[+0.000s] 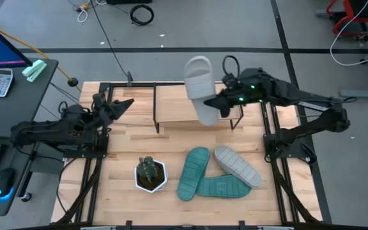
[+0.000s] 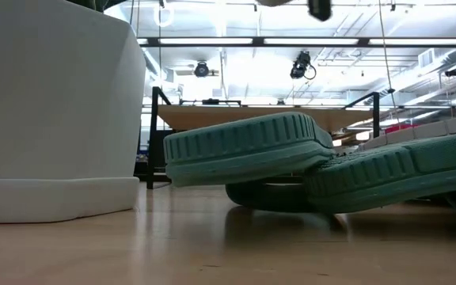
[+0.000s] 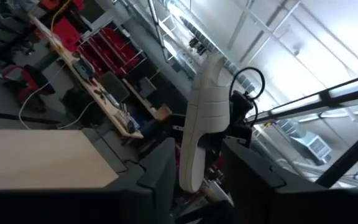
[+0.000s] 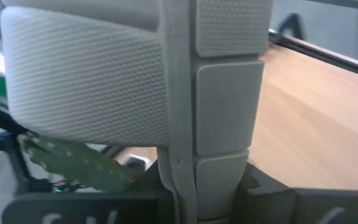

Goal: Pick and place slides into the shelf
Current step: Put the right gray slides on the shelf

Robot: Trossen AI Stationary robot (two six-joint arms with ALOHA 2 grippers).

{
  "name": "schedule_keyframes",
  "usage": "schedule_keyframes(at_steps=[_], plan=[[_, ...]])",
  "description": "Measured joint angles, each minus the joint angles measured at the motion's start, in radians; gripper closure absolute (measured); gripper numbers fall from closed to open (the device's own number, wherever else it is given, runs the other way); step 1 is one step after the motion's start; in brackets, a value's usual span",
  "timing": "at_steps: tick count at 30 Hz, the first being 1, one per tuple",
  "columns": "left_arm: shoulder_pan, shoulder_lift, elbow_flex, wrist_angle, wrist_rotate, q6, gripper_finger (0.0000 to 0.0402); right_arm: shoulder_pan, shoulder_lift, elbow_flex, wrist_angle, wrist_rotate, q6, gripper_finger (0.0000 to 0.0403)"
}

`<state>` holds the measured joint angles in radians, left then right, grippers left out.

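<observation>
Bright ceiling strip lights, blurred foreground

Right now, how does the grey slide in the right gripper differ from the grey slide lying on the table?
The held grey slide is lifted over the shelf in the right gripper; the other grey slide lies on the table.
The held one is clamped on edge; the other lies sole up, leaning on a teal slide.
Both are the same light grey.
</observation>
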<state>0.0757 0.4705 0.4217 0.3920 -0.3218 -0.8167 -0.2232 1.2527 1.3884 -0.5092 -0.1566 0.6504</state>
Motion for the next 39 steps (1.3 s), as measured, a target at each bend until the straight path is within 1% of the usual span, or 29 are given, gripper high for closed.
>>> schedule_keyframes(at_steps=[2,6,10,14,17,21,26,28,34,39], plan=[[0.000,0.069,0.048,0.001,0.000,0.002,0.0232,-0.019,0.033,0.000,0.088,-0.050,0.002,0.0336],[0.011,0.184,0.124,-0.001,0.019,0.000,0.0194,-0.047,0.086,0.000,0.270,-0.110,0.027,0.0336],[0.046,0.283,0.201,0.003,0.044,-0.009,0.0162,-0.062,0.135,0.000,0.442,-0.128,0.071,0.0336],[0.086,0.375,0.267,0.003,0.119,-0.008,0.0134,-0.064,0.173,0.000,0.549,-0.136,0.089,0.0336],[0.112,0.439,0.309,0.002,0.169,-0.009,0.0115,-0.064,0.192,0.000,0.565,-0.143,0.090,0.0336],[0.142,0.512,0.361,0.011,0.177,-0.006,0.0096,-0.063,0.206,0.000,0.564,-0.172,0.110,0.0336],[0.182,0.584,0.435,0.014,0.219,0.028,0.0091,-0.055,0.209,0.000,0.555,-0.187,0.116,0.0336],[0.193,0.612,0.471,0.016,0.251,0.045,0.0092,-0.056,0.209,0.000,0.550,-0.185,0.116,0.0336],[0.206,0.657,0.549,0.005,0.312,0.101,0.0087,-0.062,0.200,0.002,0.533,-0.171,0.105,0.0336],[0.211,0.653,0.552,0.000,0.344,0.108,0.0072,-0.070,0.193,0.003,0.508,-0.172,0.097,0.0336]])
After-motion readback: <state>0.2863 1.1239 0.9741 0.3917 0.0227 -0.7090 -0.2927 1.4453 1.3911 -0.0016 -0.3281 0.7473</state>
